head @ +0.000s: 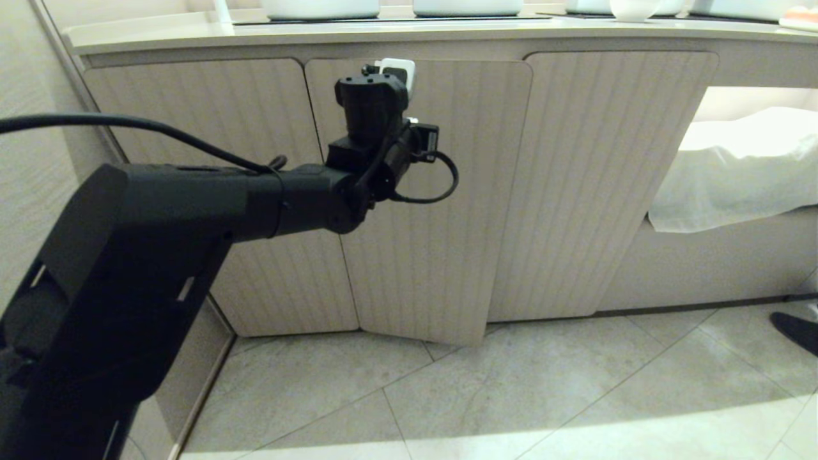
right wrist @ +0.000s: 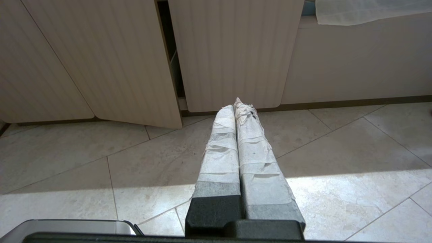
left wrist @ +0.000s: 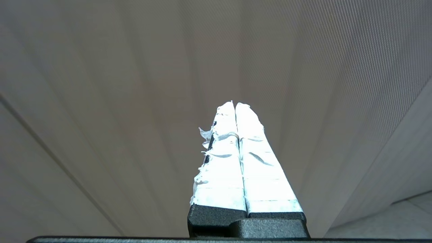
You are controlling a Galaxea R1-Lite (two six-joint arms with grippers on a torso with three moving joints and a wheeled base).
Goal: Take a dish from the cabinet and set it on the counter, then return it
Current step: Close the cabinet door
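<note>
The left gripper (head: 396,67) is reaching up against the top of the middle door (head: 441,211) of the cabinet (head: 601,179), its taped fingers (left wrist: 233,152) pressed together with nothing between them, and in the left wrist view they are pointing straight at the ribbed panel from very close. That door is standing slightly ajar, its lower corner swung out over the floor (head: 511,396) and a dark slit showing along its edge in the right wrist view, so the gripper is probably working at the upper edge to move the panel rather than grasping anything; whether it is pulling or pushing cannot be told. The dish is not showing inside the cabinet, since the gap is too narrow and dark; white bowls are sitting up on the desk (head: 396,30) along the top of the head view, but which, if any, is the dotted one cannot be told. The right gripper (right wrist: 238,111) is hanging low over the floor tiles, fingers closed and empty, well apart from the doors. Room for the door's swing is lying open across the tiles in front, while the left arm (head: 192,211) is crossing the left door (head: 198,121), and the desk's rounded front edge is overhanging just above the gripper, limiting upward travel.
</note>
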